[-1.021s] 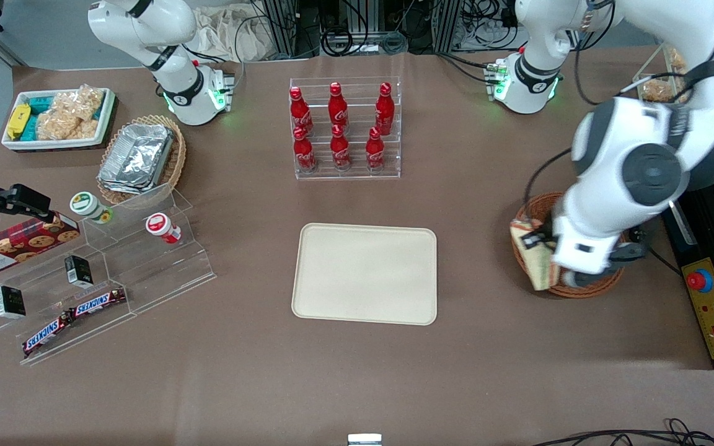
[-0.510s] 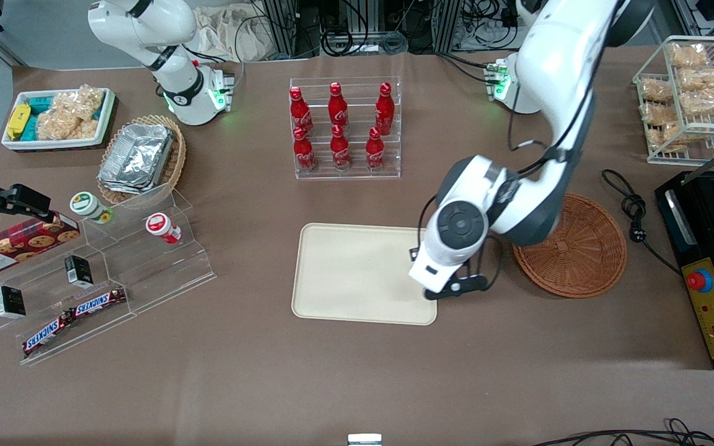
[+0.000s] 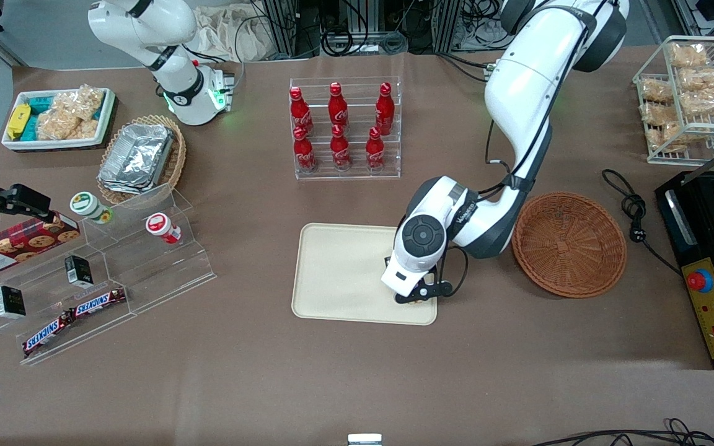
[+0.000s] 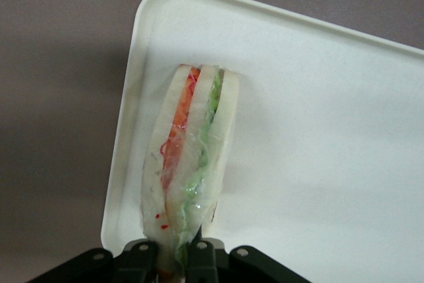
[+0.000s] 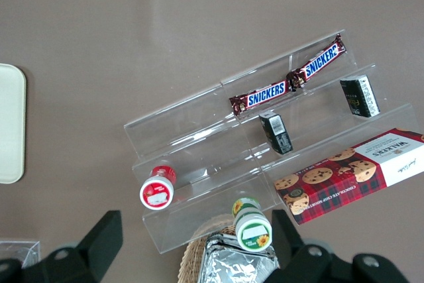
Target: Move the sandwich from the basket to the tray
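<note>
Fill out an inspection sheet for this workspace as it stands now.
Surface: brown table, bare in large areas.
Job's things: sandwich held over the tray, near one corner; basket holds nothing.
Clutter: cola bottle rack, foil containers, snack bin, acrylic shelf, wire rack.
Grippers: tool shut on the sandwich's end, above the tray.
Cables: black cord beside the basket.
Surroundings: control box at the table's right edge.
</note>
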